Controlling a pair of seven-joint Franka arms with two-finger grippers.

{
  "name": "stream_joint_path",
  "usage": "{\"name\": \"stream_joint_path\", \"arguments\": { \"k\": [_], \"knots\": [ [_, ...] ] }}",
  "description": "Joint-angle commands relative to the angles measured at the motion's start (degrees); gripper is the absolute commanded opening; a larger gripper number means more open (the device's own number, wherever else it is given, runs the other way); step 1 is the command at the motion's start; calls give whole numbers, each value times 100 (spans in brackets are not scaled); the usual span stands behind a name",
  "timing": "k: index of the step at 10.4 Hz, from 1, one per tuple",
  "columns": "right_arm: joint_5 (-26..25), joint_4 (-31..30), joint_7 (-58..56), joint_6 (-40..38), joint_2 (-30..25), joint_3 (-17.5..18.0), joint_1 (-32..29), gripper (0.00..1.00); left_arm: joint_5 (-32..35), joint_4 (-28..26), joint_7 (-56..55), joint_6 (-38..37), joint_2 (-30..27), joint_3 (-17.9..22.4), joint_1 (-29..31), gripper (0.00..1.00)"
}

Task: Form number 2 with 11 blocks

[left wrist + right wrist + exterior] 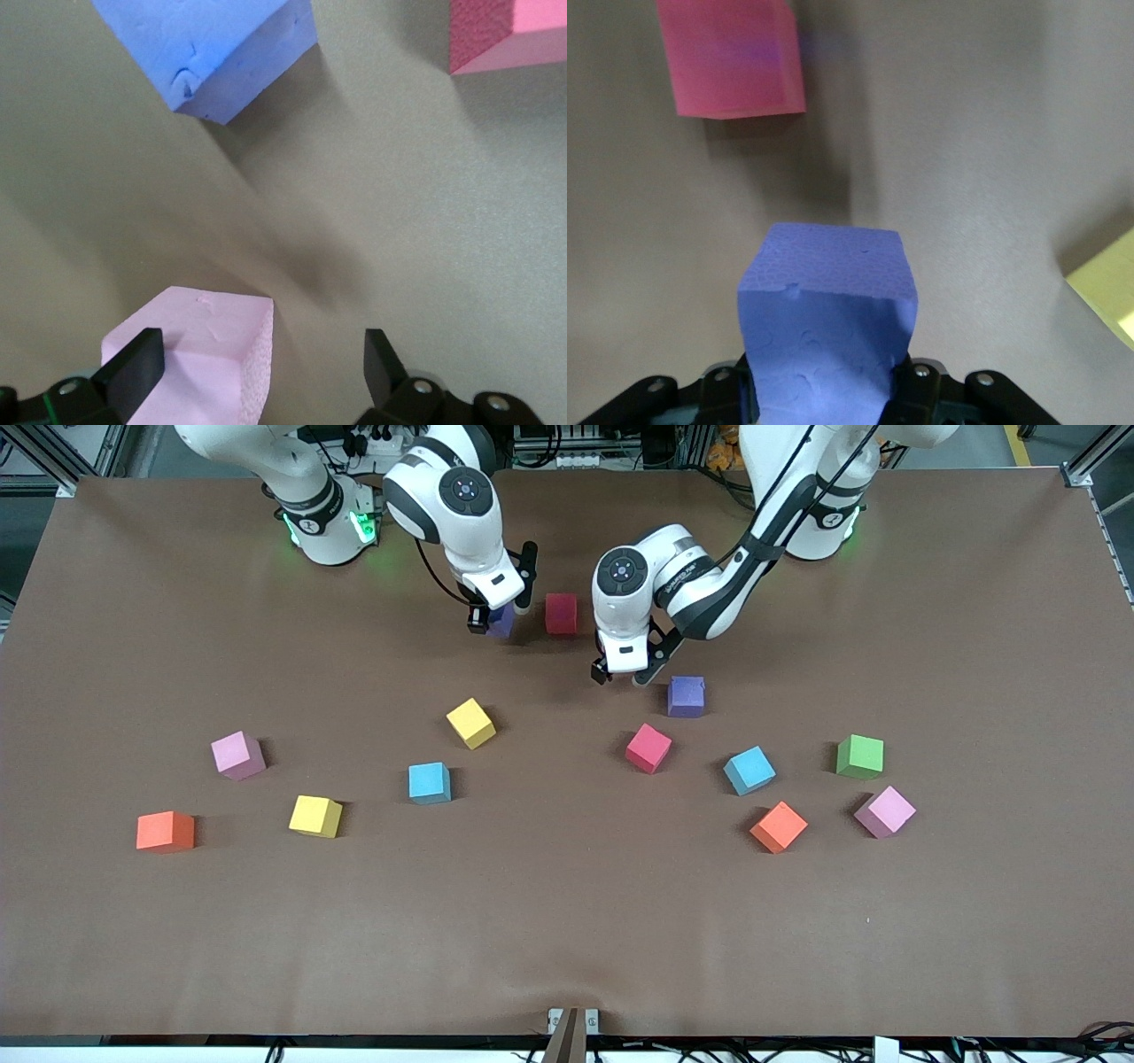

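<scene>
My right fingers (pixel 824 390) are closed on a matte purple block (pixel 826 336), beside a red block (pixel 561 613), though whether it rests on the tabletop (pixel 567 921) I cannot tell; my left fingers (pixel 625 677) stand wide open, holding nothing.

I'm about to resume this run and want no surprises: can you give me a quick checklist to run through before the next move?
1. Right gripper shut on the purple foam cube: ok.
2. Held cube beside the dark red foam cube, apart from it: ok.
3. Whether the held cube rests on the brown table: cannot tell.
4. Left gripper open, holding nothing, near the second purple foam cube: ok.
5. Digit formed: not ok; most cubes lie scattered.
6. Green foam cube away from the build spot: ok.
</scene>
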Motion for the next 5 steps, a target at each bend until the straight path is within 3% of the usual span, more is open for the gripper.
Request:
{"name": "stream_joint_path", "arguments": {
  "k": [1,5],
  "knots": [
    [-109,-64,-26,366,196,-5,259,0,-149,-120,11,-62,-235,-43,12,100],
    [-417,-3,26,649,627,-49,593,0,-403,-129,293,-537,-473,-43,74,100]
  ]
}}
